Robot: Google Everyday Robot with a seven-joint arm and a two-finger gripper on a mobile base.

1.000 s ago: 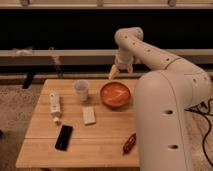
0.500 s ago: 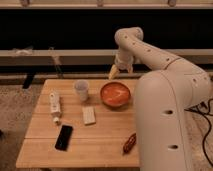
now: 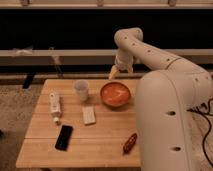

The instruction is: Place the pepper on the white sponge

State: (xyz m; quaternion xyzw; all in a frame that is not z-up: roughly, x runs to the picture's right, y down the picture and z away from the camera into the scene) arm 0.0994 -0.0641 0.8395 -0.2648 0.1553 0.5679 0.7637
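My arm (image 3: 150, 55) arches up from the right and bends down to the bench's (image 3: 100, 145) far edge. My tool (image 3: 114, 74) hangs there, just behind the orange bowl (image 3: 115, 94), fingers spread, gripping nothing.

Containers: one bowl and one cup (image 3: 81, 89); contents of either, cannot tell.

Also one white bottle (image 3: 54, 106), one black phone (image 3: 64, 137), one white sponge (image 3: 89, 114) mid-bench, and one pepper (image 3: 130, 143) near the front right edge, well apart from the sponge.
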